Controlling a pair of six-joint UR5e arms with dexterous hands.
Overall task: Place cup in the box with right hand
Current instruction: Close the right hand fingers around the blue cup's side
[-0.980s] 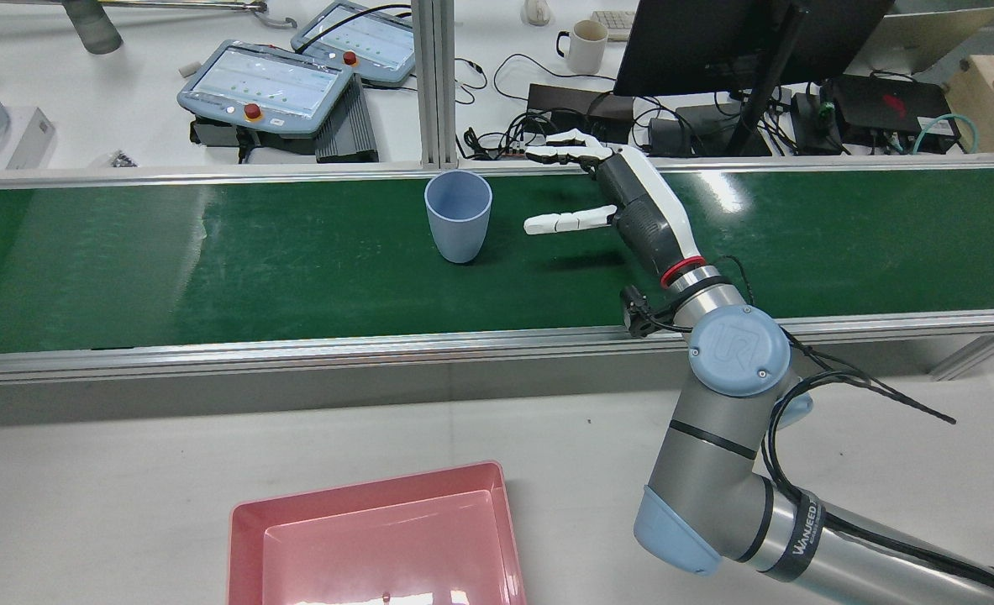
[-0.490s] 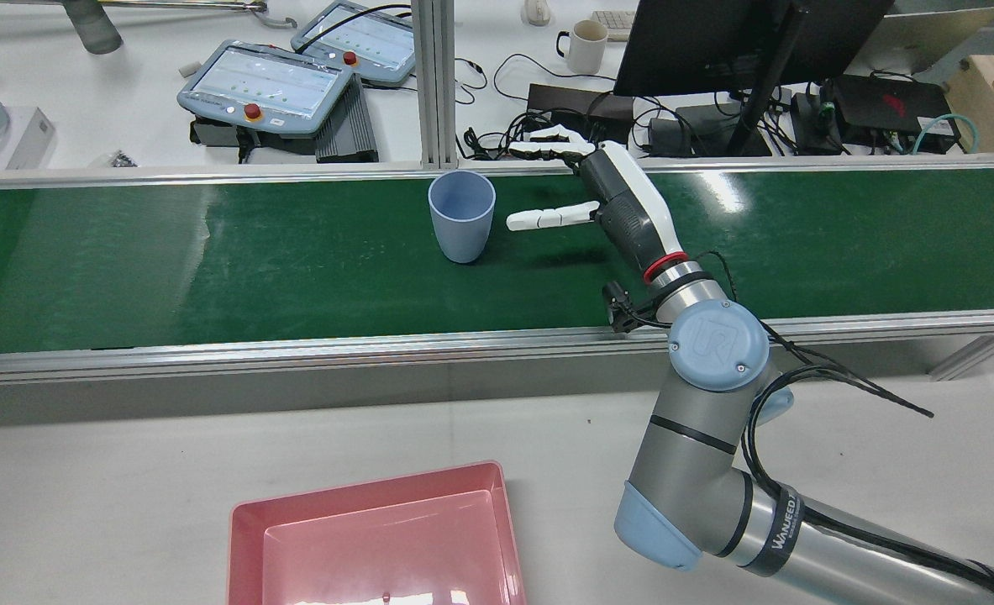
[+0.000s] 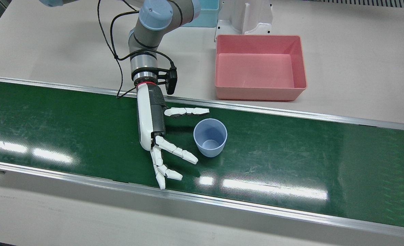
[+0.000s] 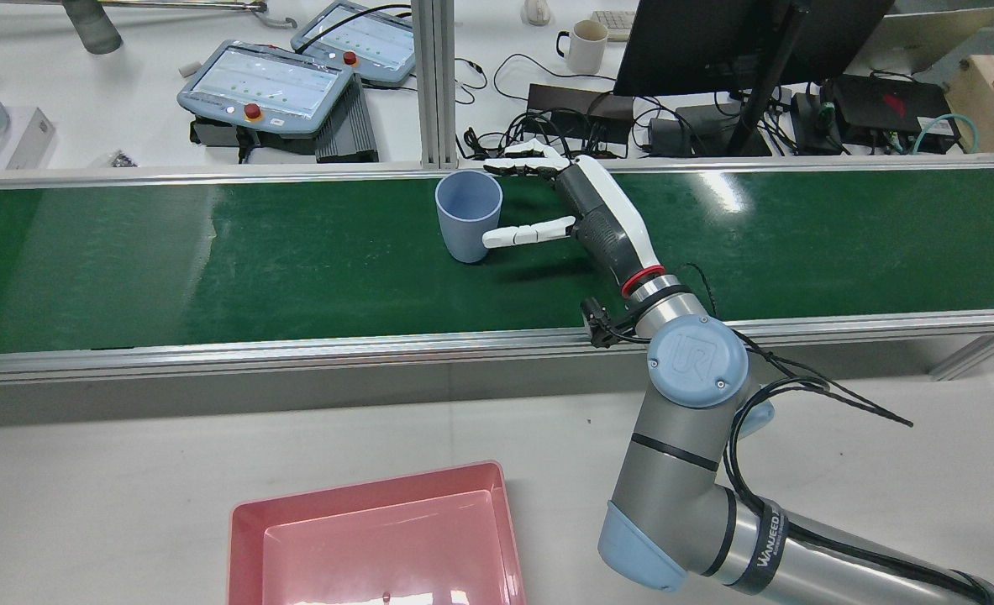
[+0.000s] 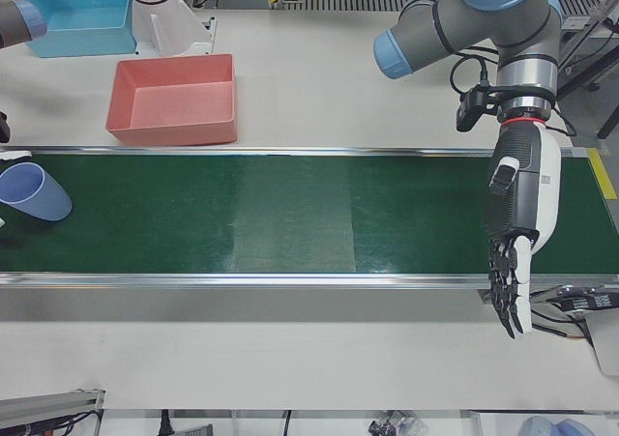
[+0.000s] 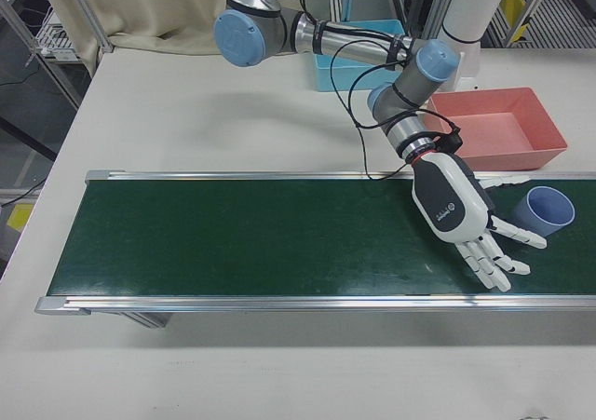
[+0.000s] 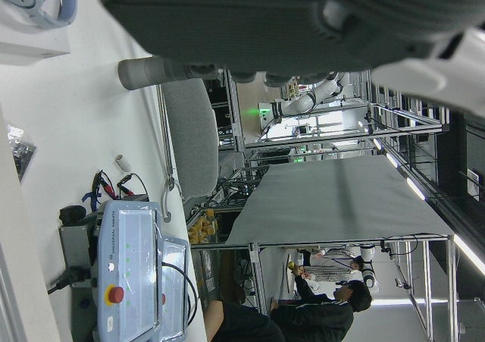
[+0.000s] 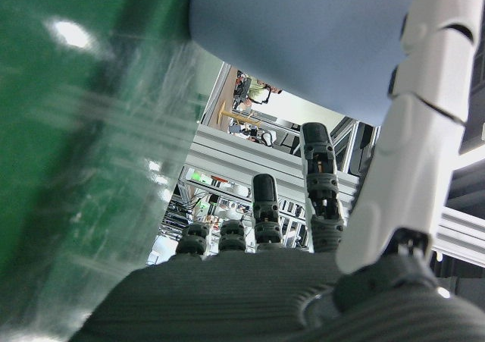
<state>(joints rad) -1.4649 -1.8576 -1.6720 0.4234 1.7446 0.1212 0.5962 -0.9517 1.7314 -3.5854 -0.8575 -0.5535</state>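
Note:
A light blue cup (image 3: 210, 137) stands upright on the green belt (image 3: 51, 119). My right hand (image 3: 152, 126) lies low over the belt beside it, open. The thumb (image 3: 186, 111) reaches along the cup's robot side, and the other fingers (image 3: 176, 152) spread on the operators' side. The cup (image 4: 468, 217) sits in the gap between them; in the rear view the thumb (image 4: 530, 234) tip overlaps its lower wall. The right hand view shows the cup (image 8: 303, 39) close ahead. The empty pink box (image 3: 260, 94) rests on the white table behind the belt. My left hand (image 5: 522, 214) hangs open over the belt's far end.
A blue bin (image 3: 202, 17) and a white pedestal (image 3: 244, 17) stand beside the pink box (image 4: 375, 538). Aluminium rails (image 4: 295, 349) border the belt. Beyond it, a desk holds teach pendants (image 4: 265, 84), a mug (image 4: 585, 44), cables and a monitor (image 4: 715, 42).
In the rear view, my right hand has moved left along the belt until its thumb and fingers flank the cup. The cup has shifted slightly right.

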